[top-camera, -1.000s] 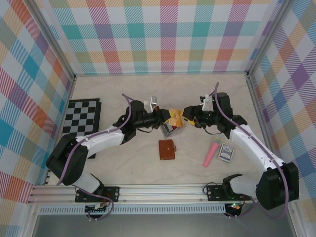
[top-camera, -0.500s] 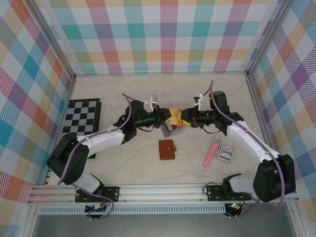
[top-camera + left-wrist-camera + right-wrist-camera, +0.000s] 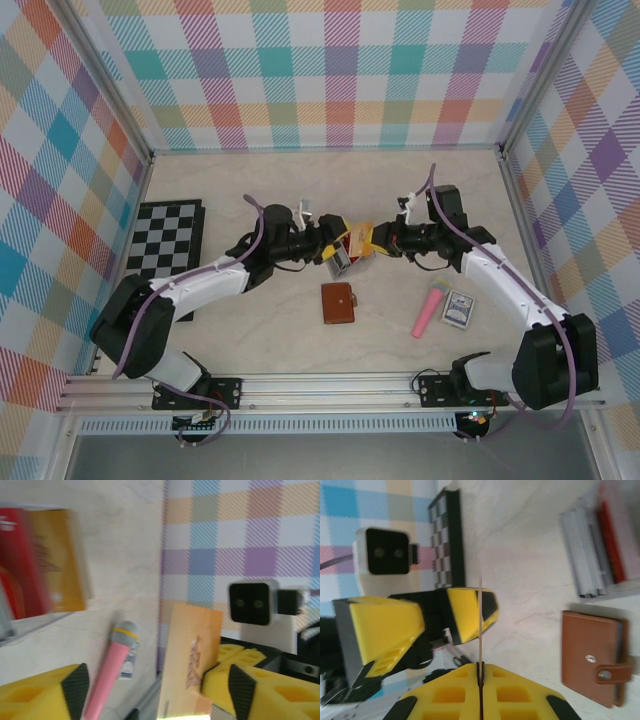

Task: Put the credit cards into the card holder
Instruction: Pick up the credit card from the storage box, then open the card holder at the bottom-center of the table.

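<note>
The card holder lies shut on the pale table, brown leather side up, with its snap tab fastened across the edge. Just beyond it, on the side away from the arm bases, stands a clear plastic rack. The left wrist view shows a red card and another orange card upright in it. Farther beyond the card holder than the rack, the two arms meet over the table. The right gripper has its yellow fingers pressed together on a yellow-orange credit card. The right wrist camera sees this card edge-on, as a thin line rising from the pinch. The left gripper faces it from the card holder's left side with its fingers spread wide. The card stands in the gap between them, close to one finger, and whether it touches that finger cannot be told. Nothing is clamped by the left gripper. To the right of the card holder, apart from it, a pink toy microphone lies on the table. A small playing-card box sits just past the microphone on the side away from the card holder. Well to the left of the card holder, near the checked side wall, is a black-and-white chessboard.
</note>
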Controlling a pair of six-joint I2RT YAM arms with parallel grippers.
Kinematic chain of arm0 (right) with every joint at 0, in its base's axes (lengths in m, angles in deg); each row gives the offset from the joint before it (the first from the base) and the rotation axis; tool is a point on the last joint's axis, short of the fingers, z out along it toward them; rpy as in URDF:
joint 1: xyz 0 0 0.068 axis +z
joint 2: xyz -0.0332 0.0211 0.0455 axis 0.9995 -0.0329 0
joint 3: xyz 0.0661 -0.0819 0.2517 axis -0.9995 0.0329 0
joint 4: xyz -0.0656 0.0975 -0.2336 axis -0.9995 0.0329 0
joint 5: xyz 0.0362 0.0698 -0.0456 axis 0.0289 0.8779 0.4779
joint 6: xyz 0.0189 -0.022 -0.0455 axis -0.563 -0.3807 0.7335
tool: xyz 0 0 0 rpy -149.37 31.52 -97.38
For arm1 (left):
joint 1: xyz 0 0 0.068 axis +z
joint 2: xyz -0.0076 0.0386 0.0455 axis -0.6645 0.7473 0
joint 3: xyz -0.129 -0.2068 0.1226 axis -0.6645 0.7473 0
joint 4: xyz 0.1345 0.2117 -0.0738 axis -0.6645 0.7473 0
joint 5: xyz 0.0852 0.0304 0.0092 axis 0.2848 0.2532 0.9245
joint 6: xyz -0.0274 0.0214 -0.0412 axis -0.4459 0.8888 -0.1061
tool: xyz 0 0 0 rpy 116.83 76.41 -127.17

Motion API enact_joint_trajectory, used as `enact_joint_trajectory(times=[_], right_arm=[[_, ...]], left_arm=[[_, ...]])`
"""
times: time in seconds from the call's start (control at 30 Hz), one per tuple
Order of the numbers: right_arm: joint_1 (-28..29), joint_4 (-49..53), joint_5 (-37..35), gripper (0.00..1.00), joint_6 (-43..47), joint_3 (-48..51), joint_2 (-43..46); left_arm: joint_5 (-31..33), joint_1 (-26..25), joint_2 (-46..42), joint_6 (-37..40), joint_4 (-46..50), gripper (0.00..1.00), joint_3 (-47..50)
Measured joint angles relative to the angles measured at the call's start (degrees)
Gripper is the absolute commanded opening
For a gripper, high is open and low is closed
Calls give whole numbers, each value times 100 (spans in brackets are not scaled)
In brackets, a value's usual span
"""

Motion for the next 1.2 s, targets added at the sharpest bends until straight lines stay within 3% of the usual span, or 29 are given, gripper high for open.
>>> enact_joint_trajectory(times=[0.13,0.3,0.5,0.8,1.2], right_arm=[[442,761,-1128,6,151,-229,31],[1609,1648,-2750,3,179,-525,-94],[2599,2212,-4015,5,-37,-789,-688],[3206,2358,-4601,5,-129,-1290,-1473],[3167,2328,-4763,6,-190,-1143,-1781]], left_arm=[[605,0,-426,345,1276,82,0],[1198,0,-813,734,2599,83,-2],[1663,-7,-1058,872,3497,83,103],[2055,-11,-1213,879,3974,83,269],[2111,-120,-1119,1043,4079,83,229]])
